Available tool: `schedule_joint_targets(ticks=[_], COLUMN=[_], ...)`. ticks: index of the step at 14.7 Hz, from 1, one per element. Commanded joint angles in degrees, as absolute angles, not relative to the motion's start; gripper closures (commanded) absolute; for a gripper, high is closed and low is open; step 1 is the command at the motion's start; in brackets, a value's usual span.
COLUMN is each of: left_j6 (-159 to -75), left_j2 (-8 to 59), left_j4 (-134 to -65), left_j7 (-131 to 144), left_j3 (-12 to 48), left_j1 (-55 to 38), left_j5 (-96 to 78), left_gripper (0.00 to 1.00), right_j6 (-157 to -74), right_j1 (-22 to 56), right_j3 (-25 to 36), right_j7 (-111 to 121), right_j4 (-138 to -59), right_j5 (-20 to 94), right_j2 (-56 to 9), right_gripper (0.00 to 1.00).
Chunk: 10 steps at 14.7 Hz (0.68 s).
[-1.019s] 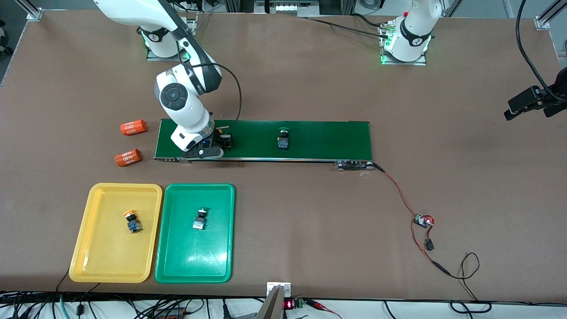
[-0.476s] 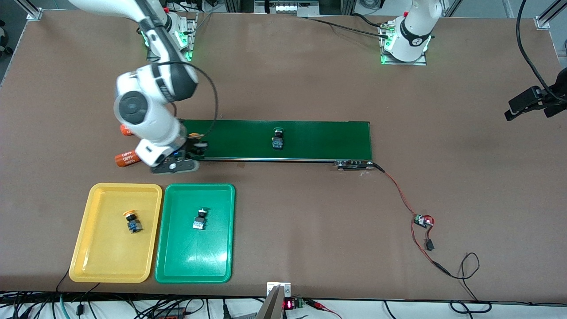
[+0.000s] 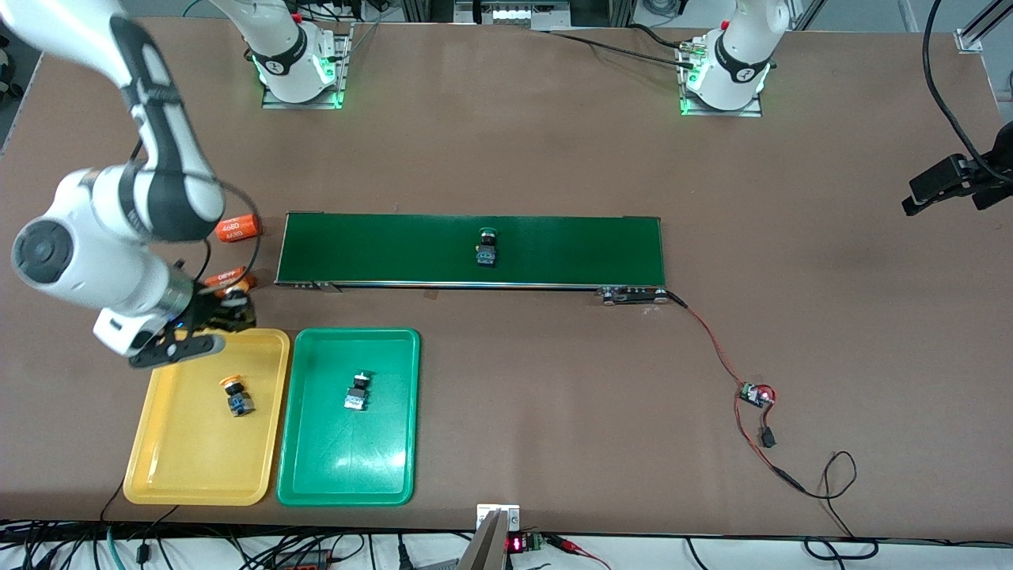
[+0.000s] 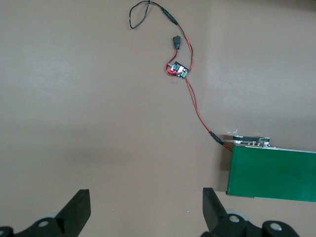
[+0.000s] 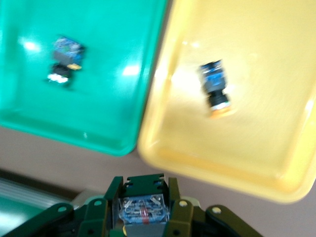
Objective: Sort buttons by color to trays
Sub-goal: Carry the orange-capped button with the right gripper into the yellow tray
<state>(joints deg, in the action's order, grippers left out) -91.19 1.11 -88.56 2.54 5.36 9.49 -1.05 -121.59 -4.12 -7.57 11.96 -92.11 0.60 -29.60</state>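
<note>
Taking the yellow tray (image 3: pixel 158 443) as the landmark: it lies nearest the front camera of all the task things, at the right arm's end of the table (image 3: pixel 554 412). In it rests one yellow-capped button (image 3: pixel 236 396), on its side. Touching its long edge, toward the left arm's end, sits the green tray (image 3: pixel 316 467), with a second button (image 3: pixel 358 392) inside it, its cap colour hard to read.

Over the yellow tray's farther rim hangs the right claw (image 3: pixel 229 310), clenched on a third button (image 5: pixel 143 207); an orange cap shows at the claw in the front view, and the right wrist view shows the switch body pinched between the fingers (image 5: pixel 106 200), with both trays below.

Farther from the camera than the yellow tray lie two orange cylinders (image 3: pixel 236 228), then the dark green belt (image 3: pixel 593 249), where a green-capped button (image 3: pixel 487 245) waits.

The left claw (image 4: pixel 143 210) waits, spread wide and empty, above bare table near the belt's left-arm end.

Risks, as I judge them: the claw is over the rim rather than the middle, so a release here could let the button strike the edge and roll out onto the table. A drop from height could bounce it across into the adjoining green tray, or knock the button already lying there.
</note>
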Motion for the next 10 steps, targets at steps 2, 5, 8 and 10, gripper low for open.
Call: schedule_joint_targets(ticks=[2,5,8,10], left_j6=[-92.5,-93.1,-92.9,-93.3], left_j2=[0.4,0.1,0.2,0.1], left_j4=[-89.6,-89.7,-90.3,-90.5], left_j7=[1.4,1.4,1.4,0.9], left_j3=[5.5,5.7,5.7,5.7], left_j1=[10.0,9.7,9.7,9.7], left_j5=[-1.3,-1.2,-1.3,-1.7], left_gripper=[0.0,0.0,0.0,0.0], right_j6=[-125.6,-134.3,-138.2,-138.3], right_j1=[-5.0,-5.0,-5.0,-4.8], right_j3=[-8.5,-8.0,-7.4,-7.4], right_j7=[14.8,16.8,18.5,17.8], right_j4=[-83.4,-83.3,-83.3,-83.3], right_j5=[0.4,0.3,0.3,0.5], right_j2=[-39.0,-42.9,-44.6,-44.9], right_gripper=[0.94,0.93,0.93,0.3])
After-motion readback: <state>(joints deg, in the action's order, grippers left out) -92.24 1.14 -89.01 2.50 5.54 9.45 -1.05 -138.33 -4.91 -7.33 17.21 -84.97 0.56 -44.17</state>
